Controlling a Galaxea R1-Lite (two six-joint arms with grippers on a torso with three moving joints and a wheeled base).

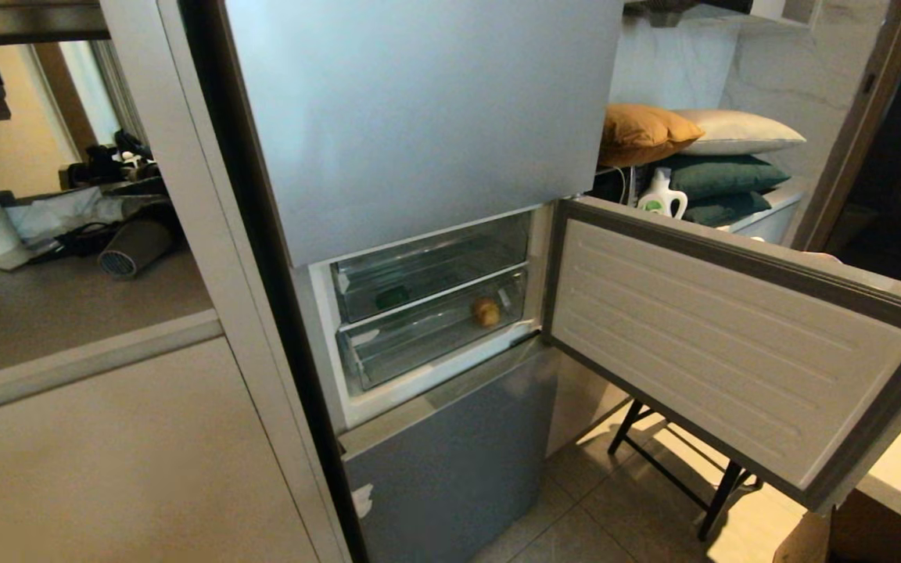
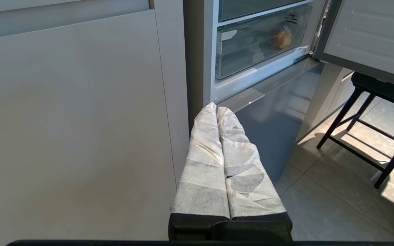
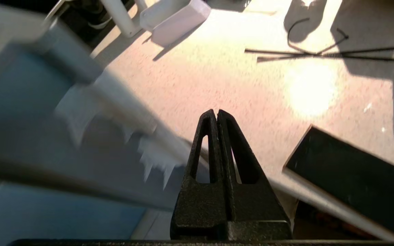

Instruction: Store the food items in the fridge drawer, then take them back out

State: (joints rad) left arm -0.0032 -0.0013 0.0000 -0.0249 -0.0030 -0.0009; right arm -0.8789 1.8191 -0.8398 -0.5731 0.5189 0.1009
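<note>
**Food stowed, drawers pushed in — closing the door looks next**

Kitchen, head view: fridge (image 1: 419,117) middle door (image 1: 732,344) swung open. Green pepper (image 1: 393,297) sits in the upper clear bin, potato (image 1: 486,311) near the right end of the lower fridge drawer (image 1: 427,332). No arm visible.

Left wrist view: left gripper (image 2: 217,107) pressed closed, empty, low before the fridge.

Right wrist view: right gripper (image 3: 216,112) closed, empty, over a pale countertop (image 3: 224,78). Next, likely: keep right jaws shut, push the door closed.
</note>
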